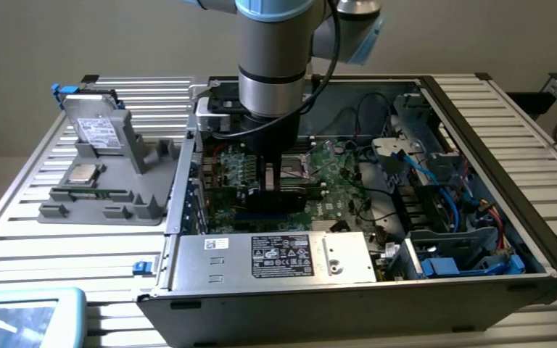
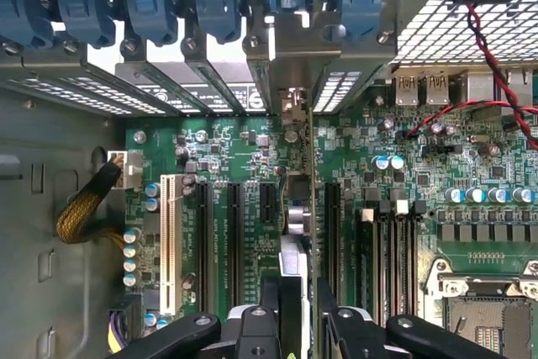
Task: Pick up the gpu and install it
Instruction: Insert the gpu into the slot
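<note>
Here's a slatted aluminium worktop [image 1: 27, 232] in front of a plain pale wall, and on it lies an open computer case [image 1: 510, 130] with its side panel off. The robot arm [image 1: 273, 58] drops straight down into the case over the green motherboard [image 2: 420, 182]. There's a labelled power supply [image 1: 278, 255] along the near wall, and a grey fixture [image 1: 114, 196] sits beside the case at the exterior view's left. Down in the middle is the gpu [image 2: 312, 166], standing on edge above the motherboard. Its long axis runs parallel to the black expansion slots [image 2: 234, 241], with the silver bracket end toward the rear wall's blue clips [image 2: 151, 6]. The end effector [image 2: 296, 308] is clamped narrow on the card's top edge. Whether the card is seated in a slot, I can't tell.
</note>
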{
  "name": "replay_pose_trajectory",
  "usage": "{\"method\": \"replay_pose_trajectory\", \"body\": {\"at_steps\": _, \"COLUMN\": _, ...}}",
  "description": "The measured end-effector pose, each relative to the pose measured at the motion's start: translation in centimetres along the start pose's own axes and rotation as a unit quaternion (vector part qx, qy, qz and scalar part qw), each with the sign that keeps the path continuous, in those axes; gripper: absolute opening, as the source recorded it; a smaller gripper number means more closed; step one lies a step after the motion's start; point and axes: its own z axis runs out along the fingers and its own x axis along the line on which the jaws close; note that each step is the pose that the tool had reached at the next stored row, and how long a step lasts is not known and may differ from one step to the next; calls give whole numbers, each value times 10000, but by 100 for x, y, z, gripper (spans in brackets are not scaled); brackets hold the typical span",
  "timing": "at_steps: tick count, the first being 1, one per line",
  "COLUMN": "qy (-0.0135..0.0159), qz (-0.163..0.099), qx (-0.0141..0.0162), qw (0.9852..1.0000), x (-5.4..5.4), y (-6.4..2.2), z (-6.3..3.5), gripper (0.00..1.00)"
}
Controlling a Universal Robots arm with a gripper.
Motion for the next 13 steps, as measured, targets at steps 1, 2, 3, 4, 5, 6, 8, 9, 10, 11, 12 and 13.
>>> {"method": "replay_pose_trajectory", "body": {"at_steps": 1, "qy": 0, "qz": 0, "qx": -12, "qw": 10000, "x": 1, "y": 0, "z": 0, "gripper": 27}}
{"method": "replay_pose_trajectory", "body": {"at_steps": 2, "qy": 0, "qz": 0, "qx": -14, "qw": 10000, "x": 2, "y": 1, "z": 0, "gripper": 27}}
{"method": "replay_pose_trajectory", "body": {"at_steps": 3, "qy": 1, "qz": 0, "qx": -15, "qw": 10000, "x": 2, "y": 1, "z": -1, "gripper": 27}}
{"method": "replay_pose_trajectory", "body": {"at_steps": 4, "qy": 1, "qz": 1, "qx": -15, "qw": 10000, "x": 2, "y": 1, "z": -1, "gripper": 27}}
{"method": "replay_pose_trajectory", "body": {"at_steps": 5, "qy": 1, "qz": 0, "qx": -15, "qw": 10000, "x": 3, "y": 1, "z": -1, "gripper": 27}}
{"method": "replay_pose_trajectory", "body": {"at_steps": 6, "qy": 1, "qz": 0, "qx": -15, "qw": 10000, "x": 3, "y": 1, "z": -1, "gripper": 27}}
{"method": "replay_pose_trajectory", "body": {"at_steps": 8, "qy": 1, "qz": 0, "qx": -15, "qw": 10000, "x": 3, "y": 1, "z": -1, "gripper": 27}}
{"method": "replay_pose_trajectory", "body": {"at_steps": 9, "qy": 1, "qz": 0, "qx": -15, "qw": 10000, "x": 4, "y": 0, "z": 1, "gripper": 27}}
{"method": "replay_pose_trajectory", "body": {"at_steps": 10, "qy": 1, "qz": 0, "qx": -15, "qw": 10000, "x": 4, "y": 0, "z": 1, "gripper": 27}}
{"method": "replay_pose_trajectory", "body": {"at_steps": 11, "qy": 1, "qz": 0, "qx": -15, "qw": 10000, "x": 5, "y": 0, "z": 1, "gripper": 27}}
{"method": "replay_pose_trajectory", "body": {"at_steps": 12, "qy": 1, "qz": 0, "qx": -15, "qw": 10000, "x": 6, "y": 0, "z": 1, "gripper": 27}}
{"method": "replay_pose_trajectory", "body": {"at_steps": 13, "qy": 1, "qz": 0, "qx": -15, "qw": 10000, "x": 10, "y": 0, "z": 1, "gripper": 27}}
